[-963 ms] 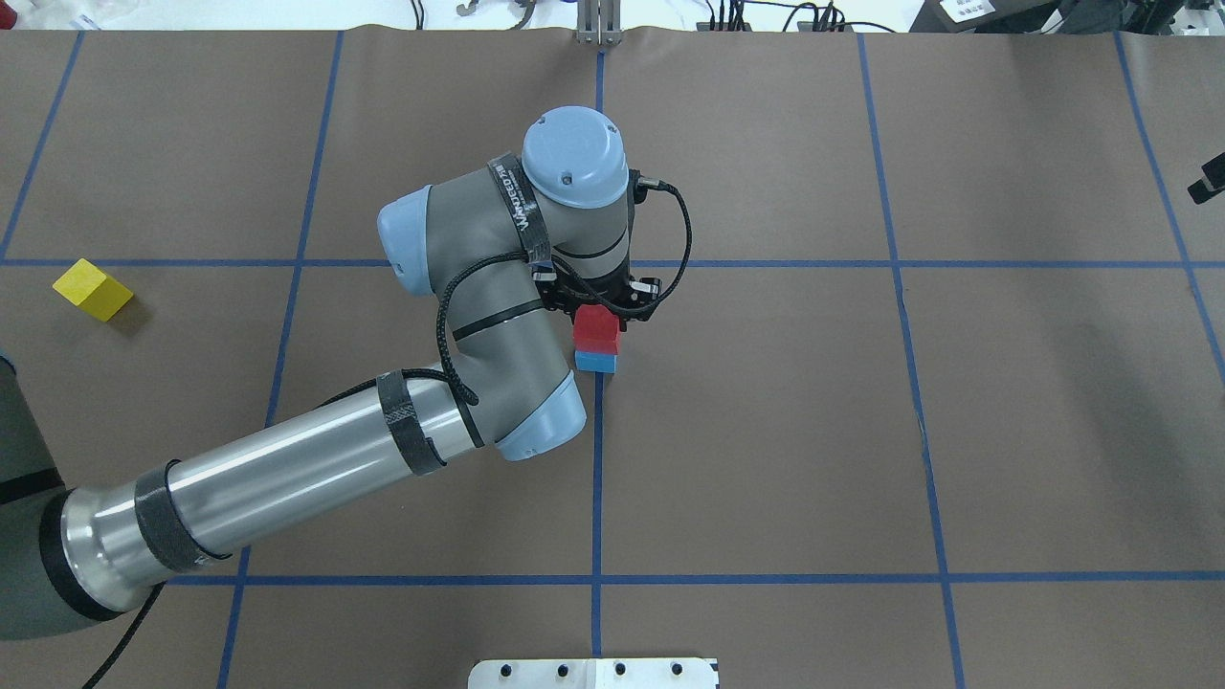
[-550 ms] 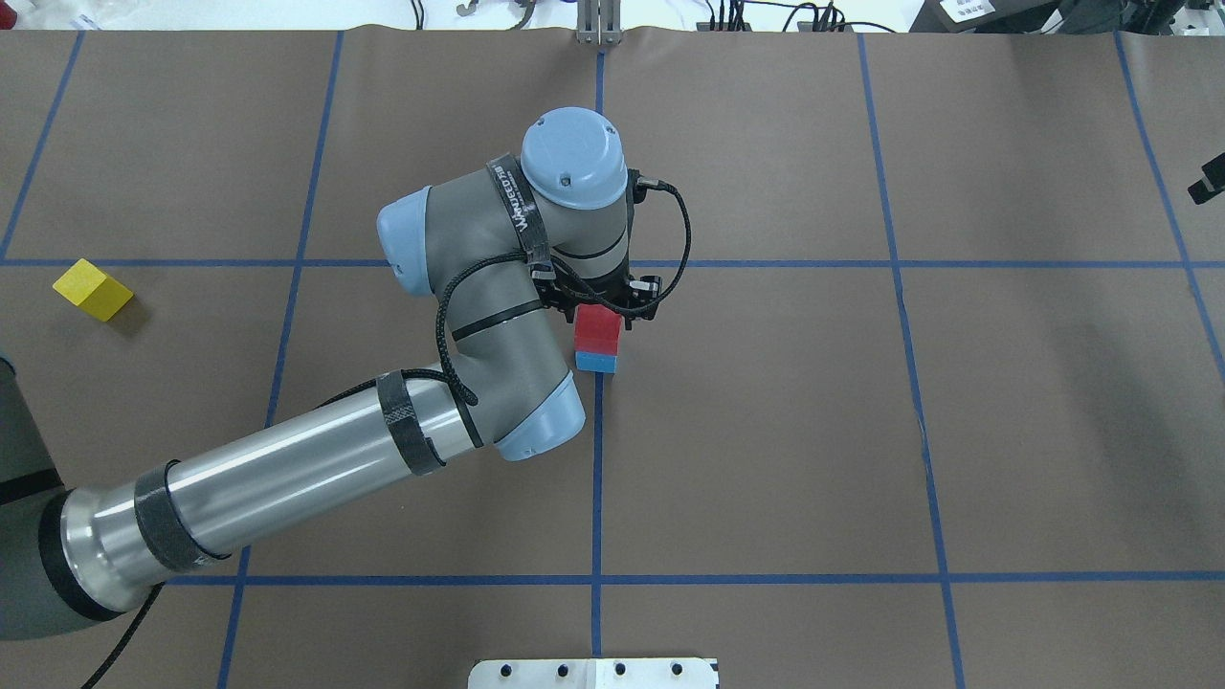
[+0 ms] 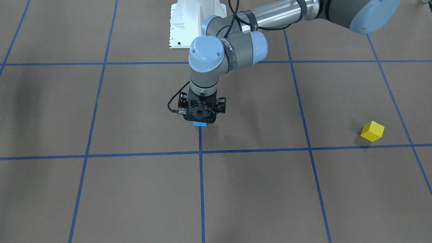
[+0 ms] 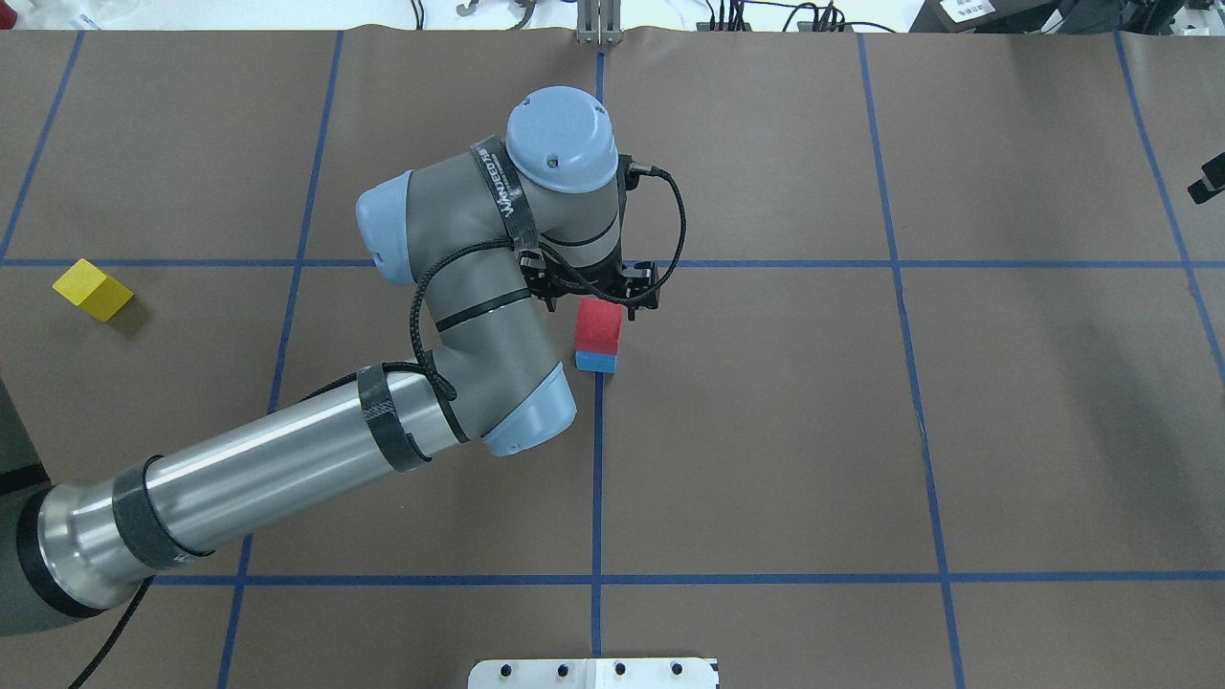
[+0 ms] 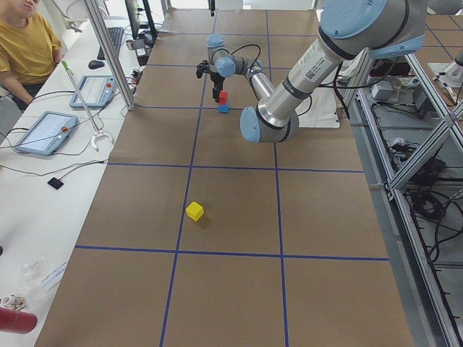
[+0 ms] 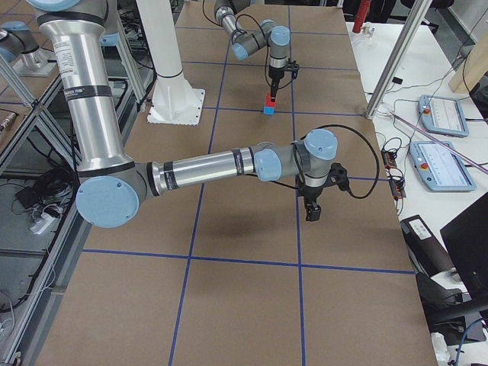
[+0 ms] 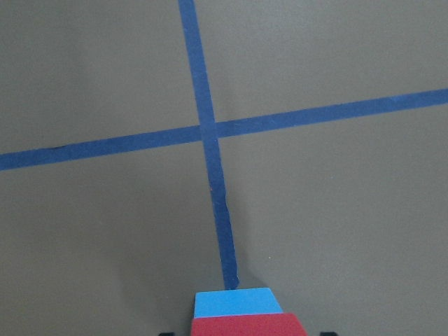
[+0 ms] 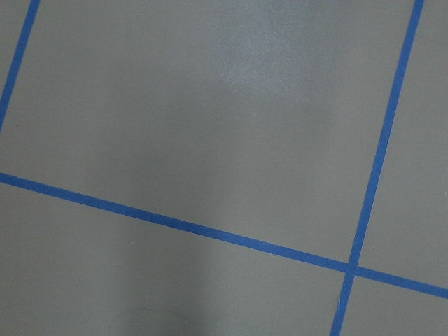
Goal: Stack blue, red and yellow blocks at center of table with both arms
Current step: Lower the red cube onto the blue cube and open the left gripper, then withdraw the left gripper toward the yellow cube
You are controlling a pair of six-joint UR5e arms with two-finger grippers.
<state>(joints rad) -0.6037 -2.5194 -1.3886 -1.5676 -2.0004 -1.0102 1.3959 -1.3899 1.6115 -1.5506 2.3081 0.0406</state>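
Nearest the robot stands the white pedestal (image 4: 593,673), bolted at the near edge of the brown table (image 4: 766,459), on the central blue tape line. The left arm (image 4: 287,459) enters to the pedestal's left and reaches outward and across, its elbow bent over the table ahead of the pedestal.

Straight out from the pedestal, on that same central line and short of the second tape crossing, sits the blue block (image 4: 595,362) flat on the table. The red block (image 4: 598,325) rests squarely on top of it, edges roughly flush. The left gripper (image 4: 598,287) points down directly above this pair; in the side views its fingers hang just over the red block. In the left wrist view the dark fingertips show at either side of the red block with a sliver of gap on each side, so the jaws are parted and grasp nothing.

The yellow block (image 4: 91,288) lies alone far to the pedestal's left and about as far out as the stack, turned askew to the tape lines and well apart from both grippers.

The right arm (image 6: 206,164) stretches out to the pedestal's right, its gripper (image 6: 311,216) pointing down over bare table; I cannot tell how its jaws stand.

Beyond the table's far edge from the pedestal, a person in a yellow shirt (image 5: 25,43) sits at a white bench with a tablet (image 5: 45,131)
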